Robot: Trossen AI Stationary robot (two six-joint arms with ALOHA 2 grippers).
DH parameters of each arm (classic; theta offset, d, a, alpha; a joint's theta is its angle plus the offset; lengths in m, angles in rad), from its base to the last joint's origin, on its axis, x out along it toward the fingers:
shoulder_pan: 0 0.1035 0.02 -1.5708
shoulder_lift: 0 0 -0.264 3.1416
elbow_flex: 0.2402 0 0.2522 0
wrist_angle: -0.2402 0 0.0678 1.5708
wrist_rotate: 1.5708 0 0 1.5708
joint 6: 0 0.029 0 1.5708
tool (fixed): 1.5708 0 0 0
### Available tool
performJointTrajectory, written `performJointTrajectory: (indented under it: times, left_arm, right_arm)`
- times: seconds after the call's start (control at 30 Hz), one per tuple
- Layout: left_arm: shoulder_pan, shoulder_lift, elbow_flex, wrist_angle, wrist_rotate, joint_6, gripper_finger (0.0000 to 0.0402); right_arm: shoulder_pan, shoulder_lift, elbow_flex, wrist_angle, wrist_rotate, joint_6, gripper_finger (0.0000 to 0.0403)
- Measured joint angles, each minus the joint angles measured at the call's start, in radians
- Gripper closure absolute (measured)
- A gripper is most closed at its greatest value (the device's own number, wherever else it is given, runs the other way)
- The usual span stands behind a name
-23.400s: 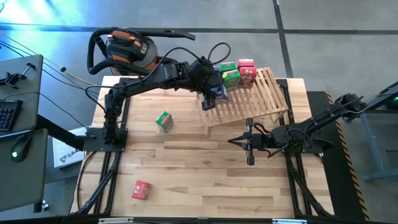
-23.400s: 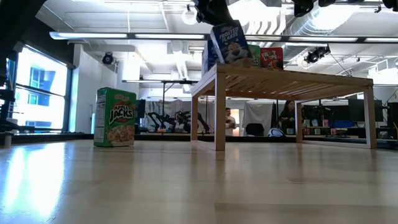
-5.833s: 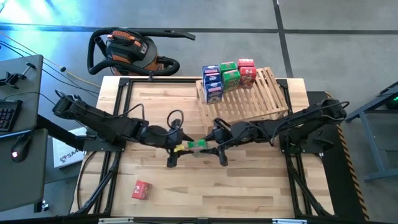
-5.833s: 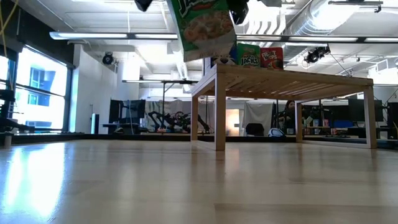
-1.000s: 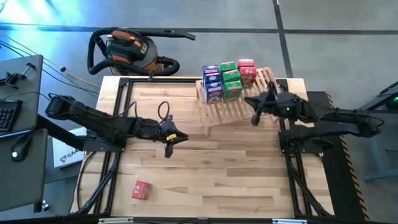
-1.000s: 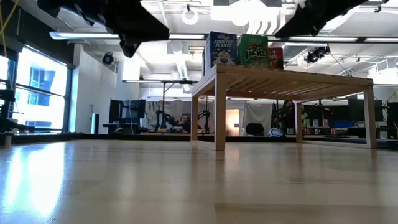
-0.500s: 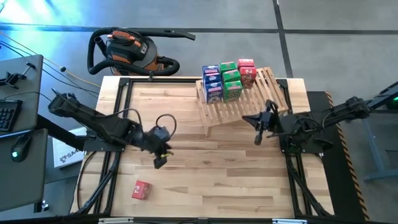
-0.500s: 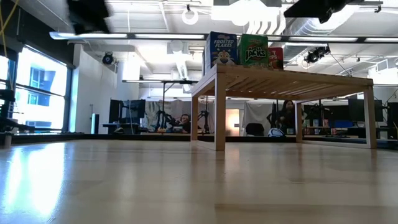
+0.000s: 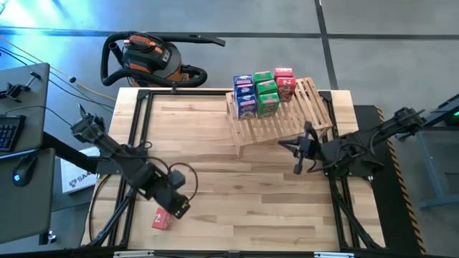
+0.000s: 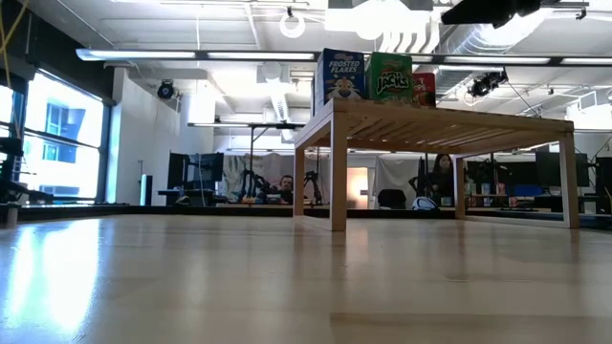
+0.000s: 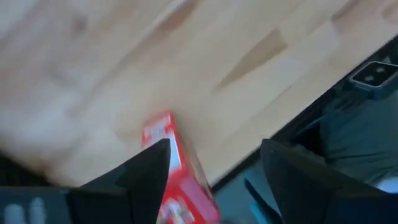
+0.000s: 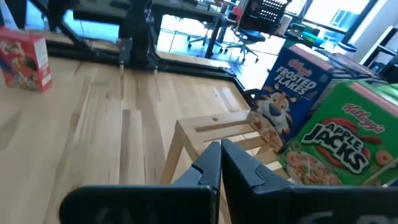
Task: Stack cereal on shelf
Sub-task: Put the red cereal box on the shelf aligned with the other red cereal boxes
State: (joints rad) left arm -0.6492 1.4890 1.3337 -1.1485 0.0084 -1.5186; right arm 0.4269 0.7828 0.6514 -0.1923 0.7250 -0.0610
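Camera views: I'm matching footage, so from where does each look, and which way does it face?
High: overhead, straight down on table, both arms, left gripper by red box.
Low: table height, level toward shelf; little of the robot shows.
Left wrist: down past open fingers at red box.
Right wrist: past shut right gripper at shelf.
Shared: Frosted Flakes box shows in low and right wrist.

Two matte black jointed arms (looping black cables), blunt dark fingers (image 11: 149, 177)
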Motion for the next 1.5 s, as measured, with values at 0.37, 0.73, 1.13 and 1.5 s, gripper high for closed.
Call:
performJointTrajectory:
  times: [0.37,0.73,1.13,1.5]
  left_arm:
    - [-0.185,0.080,0.052,-0.013,0.096,-0.547,0.0134]
    - [-0.278,0.149,0.052,-0.011,0.055,-0.731,0.0116]
    - [-0.286,0.193,0.033,-0.007,0.035,-0.742,0.0096]
    - [-0.289,0.238,0.033,-0.009,-0.005,-0.685,0.0129]
  right_arm:
    - [0.001,0.042,0.000,-0.009,-0.001,-0.051,0.0401]
    - [0.001,0.043,0.000,-0.009,-0.002,-0.052,0.0401]
    - [0.001,0.043,0.000,-0.009,-0.011,-0.048,0.0401]
    - [0.001,0.043,0.000,-0.009,-0.022,-0.044,0.0401]
